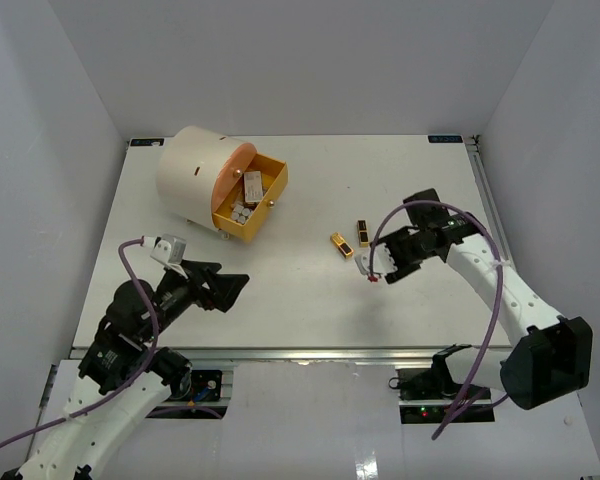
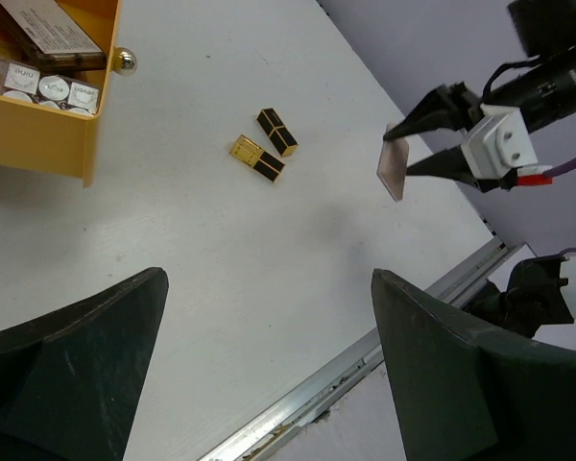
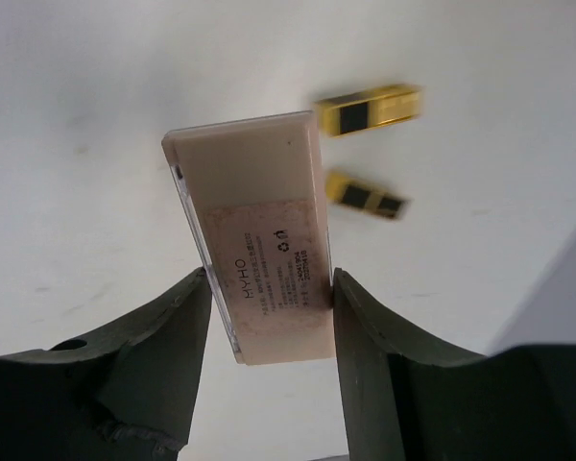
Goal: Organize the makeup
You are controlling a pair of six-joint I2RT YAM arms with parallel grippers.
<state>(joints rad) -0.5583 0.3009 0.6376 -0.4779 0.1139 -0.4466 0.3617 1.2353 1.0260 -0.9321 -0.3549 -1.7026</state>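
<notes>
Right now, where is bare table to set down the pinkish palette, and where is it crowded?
Bare: the table behind the lipstick tubes, far right, and the middle strip between the yellow drawer and the near edge. Crowded: inside the drawer and around the tubes.

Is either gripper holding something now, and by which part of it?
The right gripper holds a pinkish palette, clamped across its two long edges near one end. The left gripper is open and holds nothing.
</notes>
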